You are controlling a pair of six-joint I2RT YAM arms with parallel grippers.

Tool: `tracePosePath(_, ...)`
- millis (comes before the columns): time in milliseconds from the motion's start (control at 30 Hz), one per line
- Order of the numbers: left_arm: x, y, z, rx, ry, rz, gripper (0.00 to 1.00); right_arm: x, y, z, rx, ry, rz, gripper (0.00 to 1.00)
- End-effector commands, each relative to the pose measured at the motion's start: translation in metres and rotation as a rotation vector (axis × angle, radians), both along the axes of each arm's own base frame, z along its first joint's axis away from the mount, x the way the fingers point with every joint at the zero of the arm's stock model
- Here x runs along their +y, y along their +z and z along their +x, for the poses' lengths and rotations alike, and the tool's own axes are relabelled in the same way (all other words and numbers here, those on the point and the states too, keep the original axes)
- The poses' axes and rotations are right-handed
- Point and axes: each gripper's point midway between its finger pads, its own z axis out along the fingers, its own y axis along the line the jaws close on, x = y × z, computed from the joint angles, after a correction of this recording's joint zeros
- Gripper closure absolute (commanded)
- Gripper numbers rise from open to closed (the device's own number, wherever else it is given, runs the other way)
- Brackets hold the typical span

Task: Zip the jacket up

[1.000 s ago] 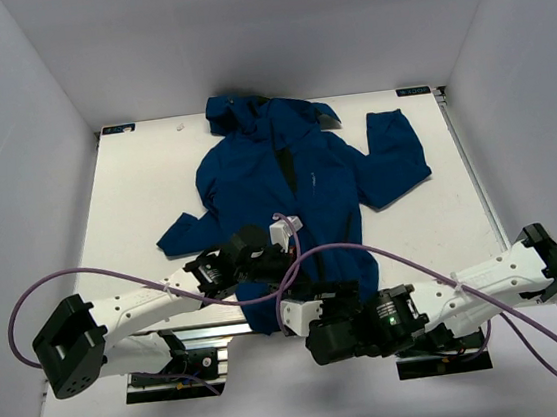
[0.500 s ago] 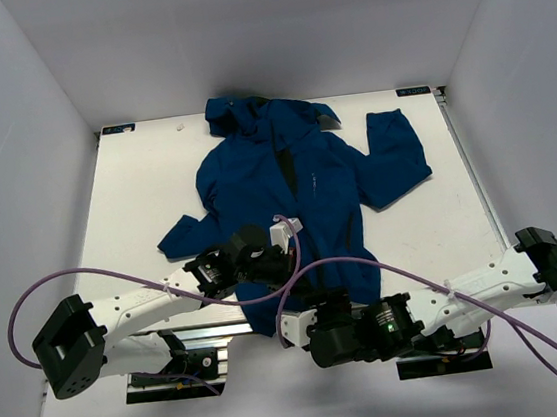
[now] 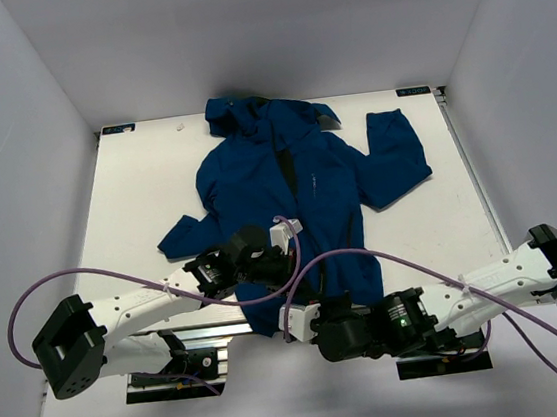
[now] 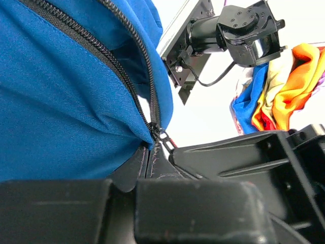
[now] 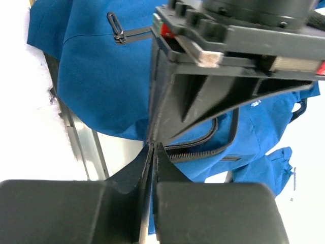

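Note:
The dark blue jacket (image 3: 285, 178) lies face up on the white table, its hem hanging over the near edge. My left gripper (image 3: 287, 261) is shut on the jacket (image 4: 61, 101) at the foot of the front zipper. In the left wrist view its jaws (image 4: 148, 155) meet just under the zipper slider (image 4: 158, 133). My right gripper (image 3: 300, 309) comes in from below the hem. Its fingers (image 5: 152, 147) are pressed together right at that spot, and the zipper pull runs into their tips (image 4: 175, 151). Above that the zipper (image 5: 203, 150) is open.
The table (image 3: 145, 183) ends at a metal rail (image 5: 84, 142) under the hem. Purple cables (image 3: 115, 277) loop over both arms. A heap of coloured cloth (image 4: 284, 86) lies off the table. White walls close in the sides and back.
My right gripper has gone from wide open to shut at the zipper's foot, and its arm has shifted slightly. The left arm and the jacket have stayed put.

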Motion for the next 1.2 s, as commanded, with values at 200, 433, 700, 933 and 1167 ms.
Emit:
tracePosePath(200,-0.005,0.032,-0.003,-0.039,-0.029,-0.088,1.00,0.003,0.018,0.002,0.053,-0.042,0.147,1.00)
tracePosePath(433,-0.003,0.034,-0.002,-0.045,-0.017,-0.088,1.00,-0.002,-0.002,0.012,0.218,-0.162,0.185,1.00)
tracePosePath(700,-0.002,0.034,0.000,-0.047,-0.006,-0.080,1.00,-0.006,-0.023,0.004,0.302,-0.196,0.172,1.00)
tracePosePath(933,-0.001,0.028,0.000,-0.032,-0.005,-0.055,1.00,-0.019,0.004,0.038,0.177,-0.375,0.340,1.00)
tracePosePath(1167,0.009,0.015,-0.005,0.000,0.009,0.005,1.00,-0.020,0.050,0.056,0.177,-0.373,0.623,1.00)
